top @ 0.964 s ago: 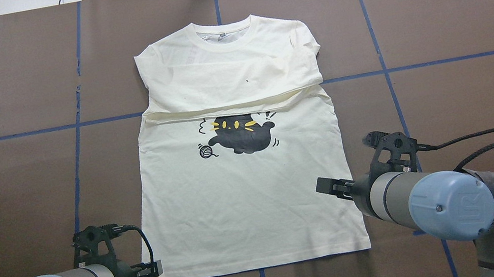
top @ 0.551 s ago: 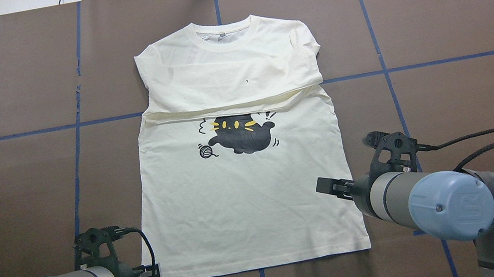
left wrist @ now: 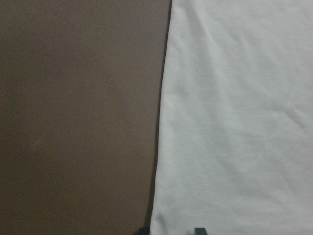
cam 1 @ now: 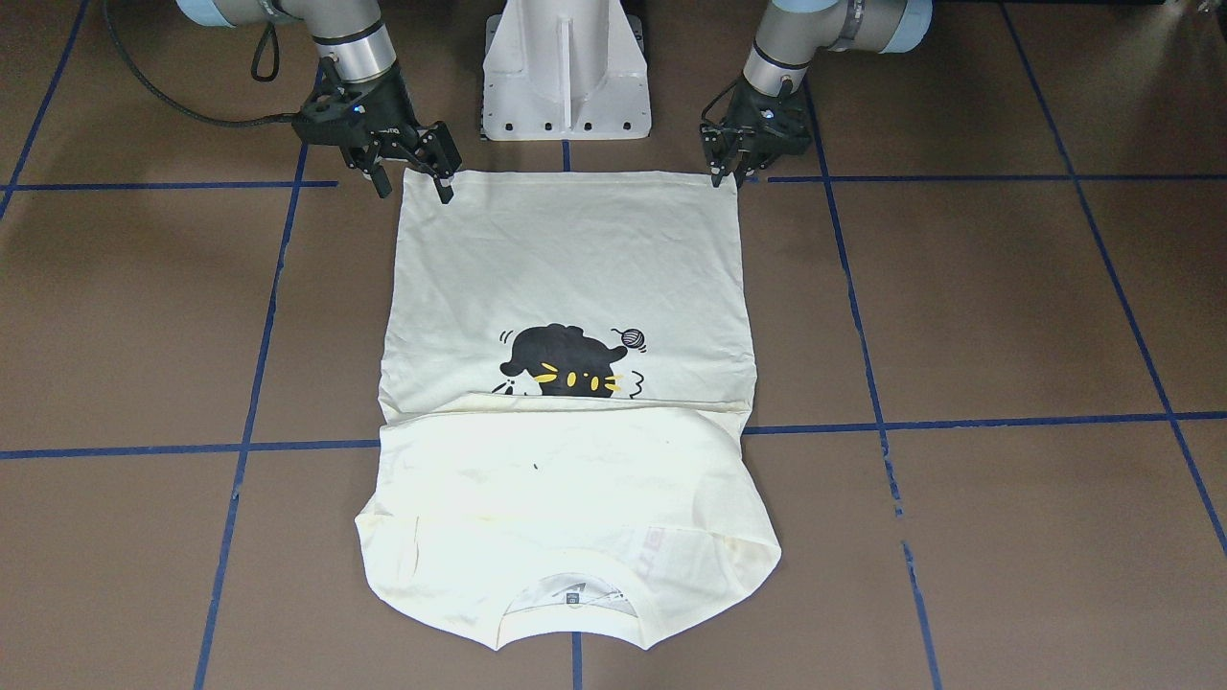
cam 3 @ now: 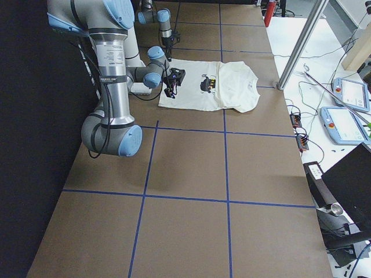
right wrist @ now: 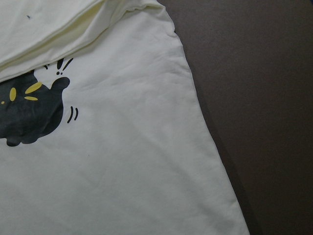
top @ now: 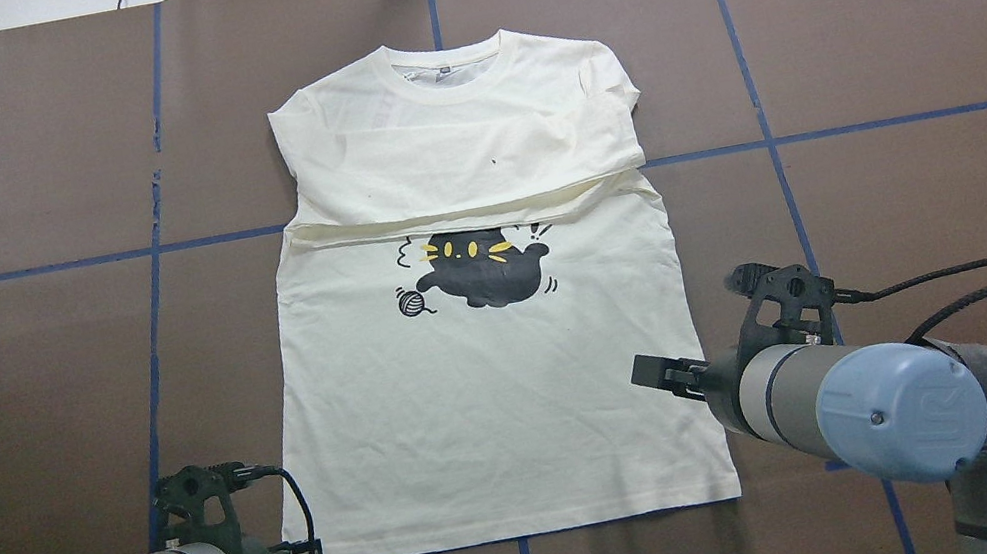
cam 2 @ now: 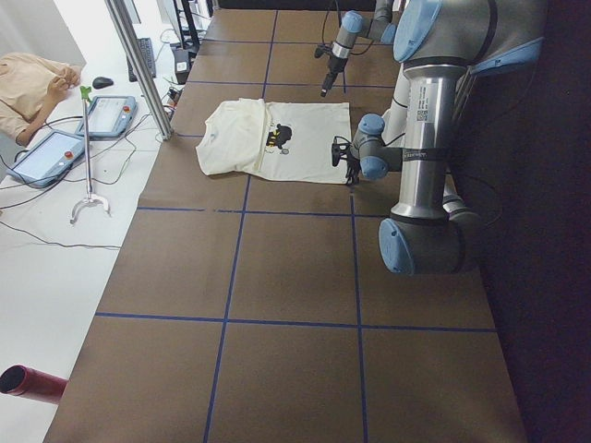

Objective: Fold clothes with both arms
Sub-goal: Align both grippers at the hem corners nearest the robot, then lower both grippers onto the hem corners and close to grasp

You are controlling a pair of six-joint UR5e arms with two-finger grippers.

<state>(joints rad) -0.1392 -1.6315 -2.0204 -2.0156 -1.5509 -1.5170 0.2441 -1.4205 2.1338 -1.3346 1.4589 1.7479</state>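
Observation:
The cream T-shirt [top: 495, 399] lies flat, black cat print up, the fabric folded across the chest; it also shows in the front view [cam 1: 566, 278]. My left gripper [top: 309, 553] sits low at the hem's left corner [cam 1: 729, 175]. In the left wrist view its two fingertips [left wrist: 143, 230] stand a little apart over the shirt's side edge [left wrist: 234, 122], so it is open. My right gripper [cam 1: 412, 182] is open and empty, raised over the hem's right corner [top: 663, 374]. The right wrist view shows the shirt's side edge and cat print [right wrist: 122, 161].
The brown table [top: 870, 48] carries a blue tape grid. The white pedestal [cam 1: 566, 67] stands just behind the hem. Operator tablets [cam 2: 55, 152] and a metal post [cam 2: 138, 65] are off the far end.
My left gripper has moved toward the robot and down to the hem's left corner. The right arm and the shirt have not moved.

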